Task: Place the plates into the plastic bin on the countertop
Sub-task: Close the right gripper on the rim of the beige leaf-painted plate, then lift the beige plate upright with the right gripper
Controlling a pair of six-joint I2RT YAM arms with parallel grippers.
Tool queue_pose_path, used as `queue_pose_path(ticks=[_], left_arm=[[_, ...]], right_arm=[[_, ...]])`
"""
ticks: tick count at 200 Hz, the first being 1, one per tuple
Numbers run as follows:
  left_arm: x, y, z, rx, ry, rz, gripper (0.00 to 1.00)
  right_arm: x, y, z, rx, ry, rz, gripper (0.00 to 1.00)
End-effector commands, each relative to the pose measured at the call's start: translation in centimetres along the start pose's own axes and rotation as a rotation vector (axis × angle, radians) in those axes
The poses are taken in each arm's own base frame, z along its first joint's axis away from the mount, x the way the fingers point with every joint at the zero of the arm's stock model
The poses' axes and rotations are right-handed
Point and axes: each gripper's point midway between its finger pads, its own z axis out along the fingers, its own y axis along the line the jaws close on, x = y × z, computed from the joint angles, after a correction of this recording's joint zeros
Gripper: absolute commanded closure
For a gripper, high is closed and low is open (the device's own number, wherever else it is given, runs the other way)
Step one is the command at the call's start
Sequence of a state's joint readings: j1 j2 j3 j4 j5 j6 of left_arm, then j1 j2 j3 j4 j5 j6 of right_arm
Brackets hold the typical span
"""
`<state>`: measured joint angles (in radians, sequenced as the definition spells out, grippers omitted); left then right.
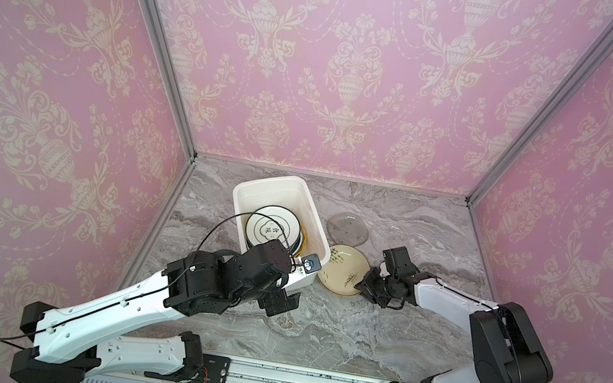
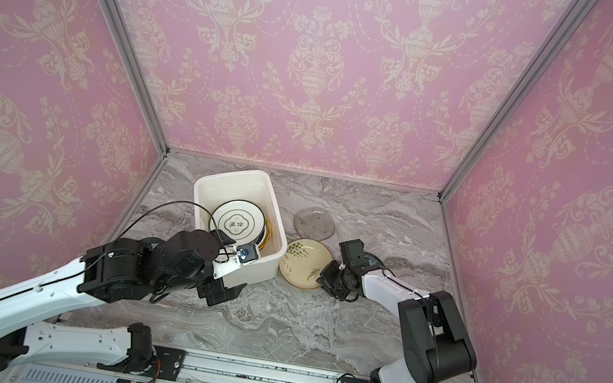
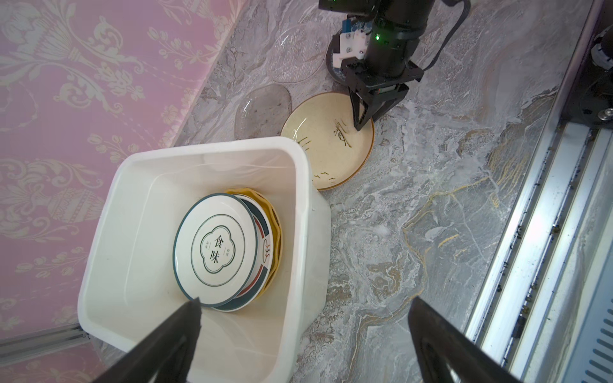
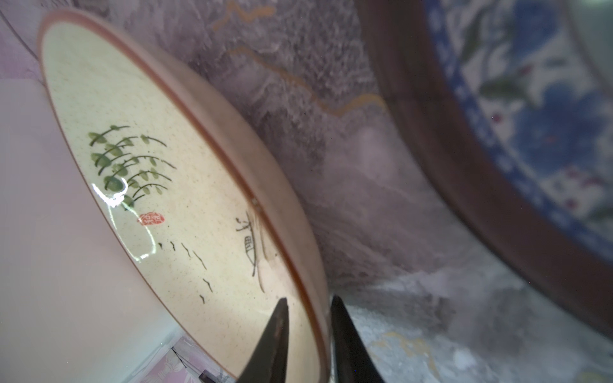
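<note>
Right pincer (image 4: 308, 300) closes on the cream plate (image 1: 342, 268) rim; plastic bin (image 3: 212, 147) adjoins the plate leftward, under the wide-open left pincer (image 3: 305, 300).

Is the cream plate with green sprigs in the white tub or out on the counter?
Out: cream plate sits on the countertop beside the plastic bin, right gripper closing on its rim.

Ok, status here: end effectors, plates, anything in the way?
Left end effector open by plastic bin. Right end effector closing on cream plate rim. Left arm may crowd the drop.
</note>
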<state>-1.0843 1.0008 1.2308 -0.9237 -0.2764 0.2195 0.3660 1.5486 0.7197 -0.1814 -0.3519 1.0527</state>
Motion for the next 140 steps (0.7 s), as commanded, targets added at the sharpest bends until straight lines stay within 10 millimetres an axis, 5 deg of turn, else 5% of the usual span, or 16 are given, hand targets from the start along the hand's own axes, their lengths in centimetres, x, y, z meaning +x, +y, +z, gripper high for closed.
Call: queue_pose_path(ticks=[1, 68, 140], left_arm=[[-0.7, 0.4, -0.6, -0.024, -0.052, -0.020, 0.01], [-2.1, 1.1, -1.3, -0.049, -0.147, -0.114, 0.01], [-5.1, 4.8, -4.4, -0.159, -0.330, -0.343, 0.01]], right_arm=[[0.3, -1.1, -0.1, 0.025, 0.001, 0.023, 0.83], [0.6, -1.1, -4.8, 0.065, -0.071, -0.060, 0.95], [-0.2, 4.0, -13.1, 0.009, -0.196, -0.205, 1.00]])
